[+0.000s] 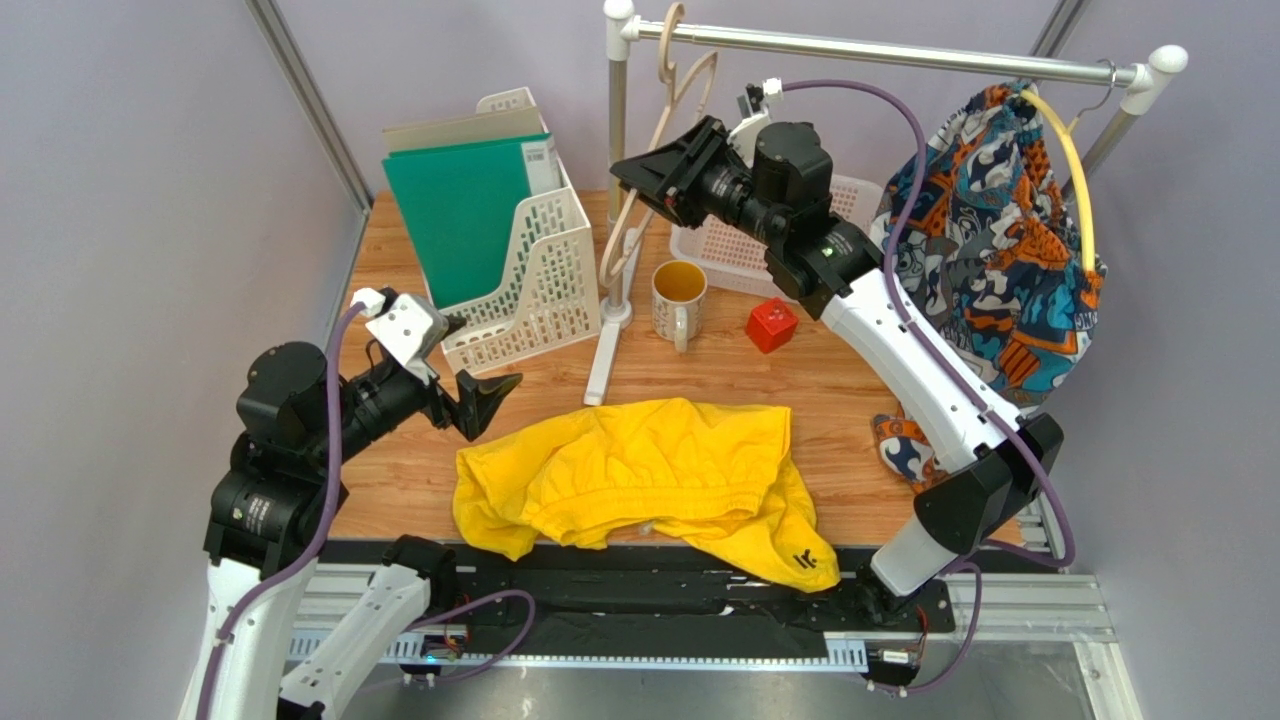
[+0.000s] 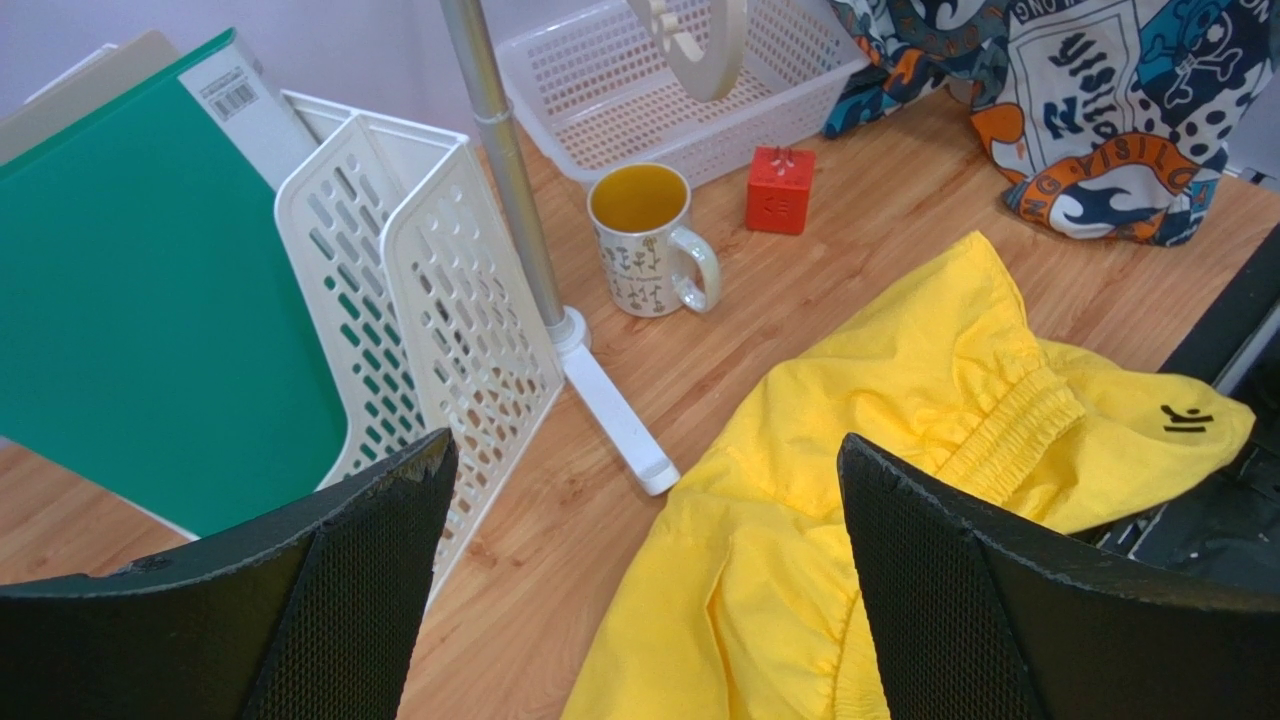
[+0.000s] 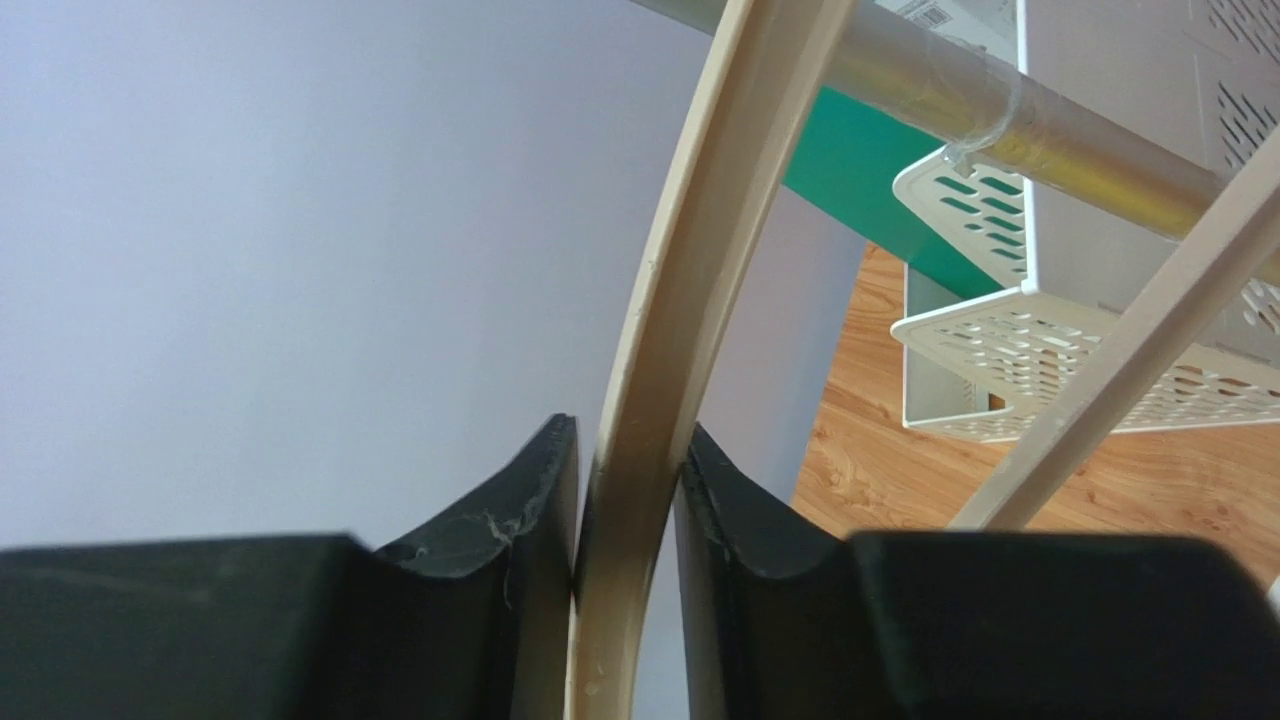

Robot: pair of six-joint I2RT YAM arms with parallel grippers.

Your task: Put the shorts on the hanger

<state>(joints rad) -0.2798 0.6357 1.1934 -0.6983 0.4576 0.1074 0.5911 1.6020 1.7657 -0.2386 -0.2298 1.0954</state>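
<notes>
While the right pincer [image 3: 628, 450] grips the hanger [image 3: 691, 255], shorts [image 1: 646, 473] lie loose.
Next, likely: lift it off the rail [image 1: 902, 51]; left pincer [image 2: 646, 450] gapes wide.

1. The shorts [image 1: 646, 473] are bright yellow and crumpled, with a small black logo. They lie on the wood table [image 1: 842, 390], low in the middle of the picture.
2. The hanger [image 1: 621, 248] is pale beige. It hangs on the rail [image 1: 902, 56], top middle.

Overhead & L-wrist cams share shorts [image 1: 646, 468]; R-wrist close on hanger [image 3: 661, 375].
</notes>
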